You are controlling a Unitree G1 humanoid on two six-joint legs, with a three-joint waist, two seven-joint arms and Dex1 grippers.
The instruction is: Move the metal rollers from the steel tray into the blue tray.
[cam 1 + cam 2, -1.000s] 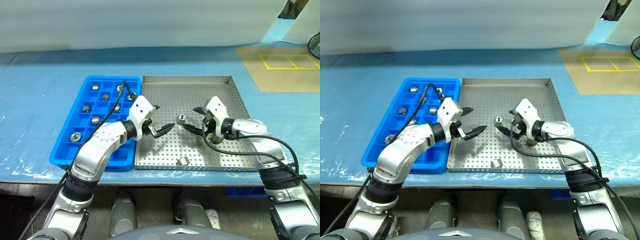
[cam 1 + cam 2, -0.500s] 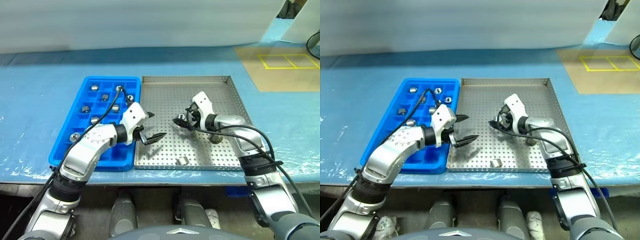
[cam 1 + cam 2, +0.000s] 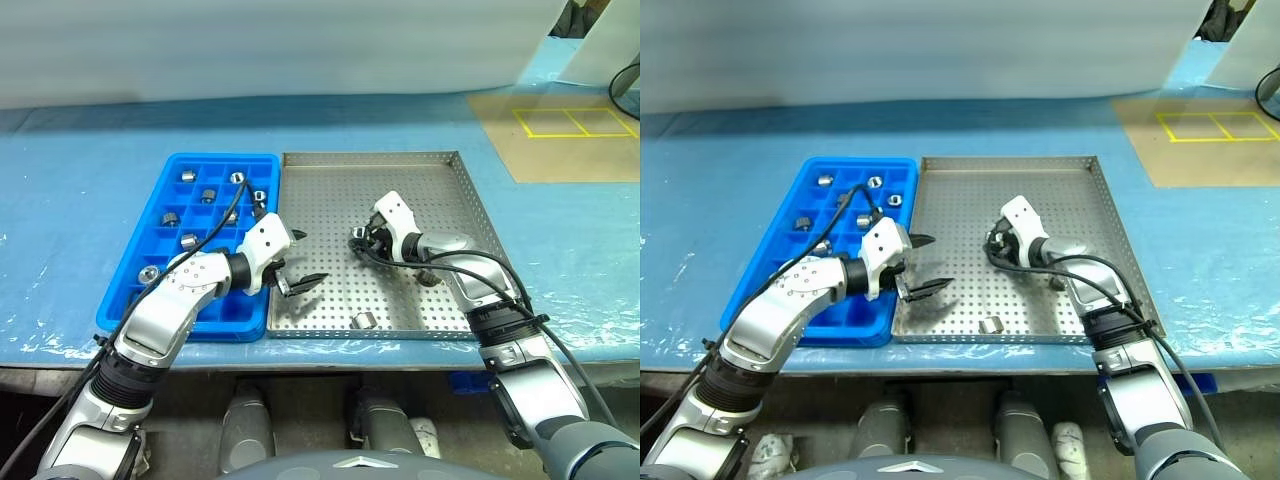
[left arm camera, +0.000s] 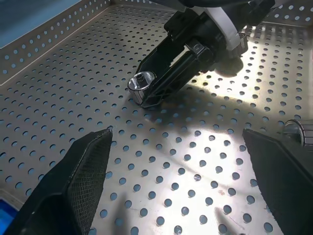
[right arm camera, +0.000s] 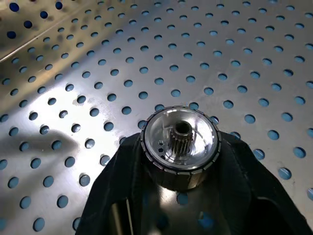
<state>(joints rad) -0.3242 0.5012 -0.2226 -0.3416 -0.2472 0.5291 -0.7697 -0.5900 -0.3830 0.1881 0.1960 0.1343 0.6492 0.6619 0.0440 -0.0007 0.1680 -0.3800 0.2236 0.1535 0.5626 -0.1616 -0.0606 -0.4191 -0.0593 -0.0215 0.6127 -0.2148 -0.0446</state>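
Now the right gripper point(image 5: 180, 169) has closed on a metal roller point(image 5: 179, 145) mid steel tray point(image 3: 440, 190) (jaws were wide a second ago), so a lift toward the blue tray point(image 3: 165, 255) looks next; the left gripper point(image 3: 296, 262) hovers wide open nearby.

About ten metal rollers point(image 3: 365, 321), two trays point(image 3: 450, 190).

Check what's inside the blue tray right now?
The blue tray holds about seven metal rollers, one per compartment, mostly in its far half. The left arm covers part of the near compartments, so their contents can't be seen.
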